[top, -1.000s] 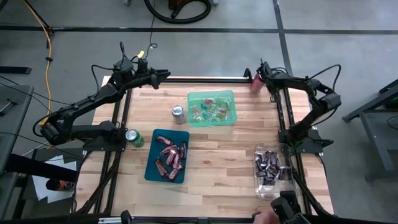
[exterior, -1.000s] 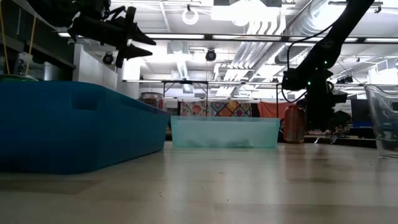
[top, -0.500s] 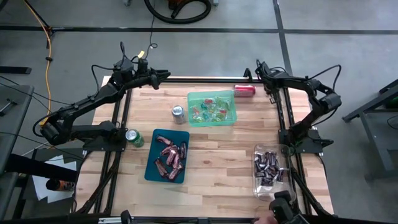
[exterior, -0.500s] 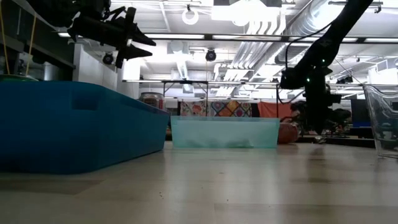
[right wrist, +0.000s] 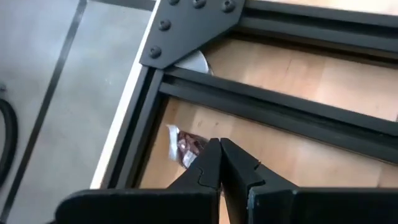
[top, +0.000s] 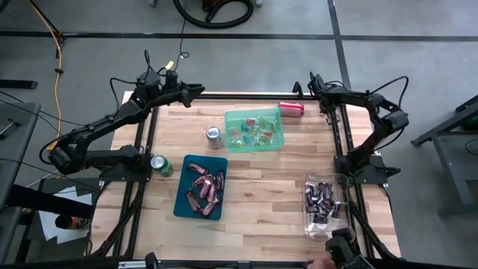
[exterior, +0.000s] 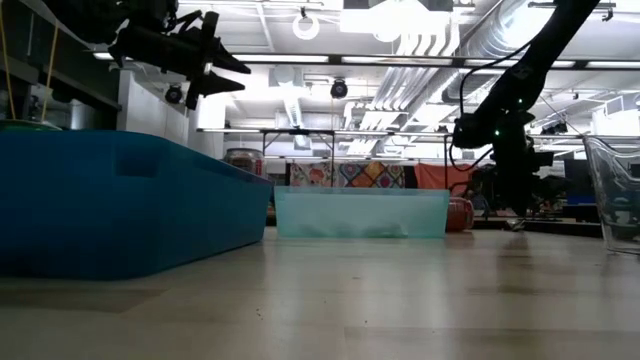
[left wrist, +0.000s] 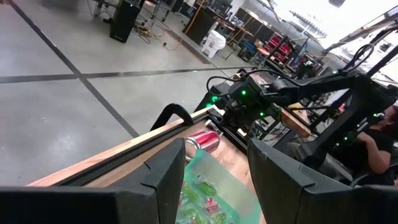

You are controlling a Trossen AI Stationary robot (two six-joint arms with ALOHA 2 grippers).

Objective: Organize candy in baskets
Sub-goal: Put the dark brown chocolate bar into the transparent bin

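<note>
Table: wooden top (top: 261, 187) inside a black frame, seen from above.
Light green basket (top: 255, 130): far centre of the table, holding small green and red wrapped candy (top: 250, 131).
Dark teal basket (top: 201, 187): near left of centre, holding pinkish-red wrapped bars (top: 205, 187).
Clear basket (top: 326, 205): near right edge, holding dark brown mini bars (top: 321, 200).
Red soda can (top: 292, 108): lying on its side just beside the green basket's far right corner.
Silver can (top: 213, 135): upright, left of the green basket.
Green can (top: 161, 165): upright, left of the teal basket.
Stray wrapped candy (right wrist: 186, 144): on the wood by the frame rail, just ahead of the right fingertips.
Left gripper (top: 196, 90): raised over the far left edge, fingers parted, grasping nothing.
Right gripper (top: 314, 84): low at the far right corner, fingers clenched together, empty.
</note>
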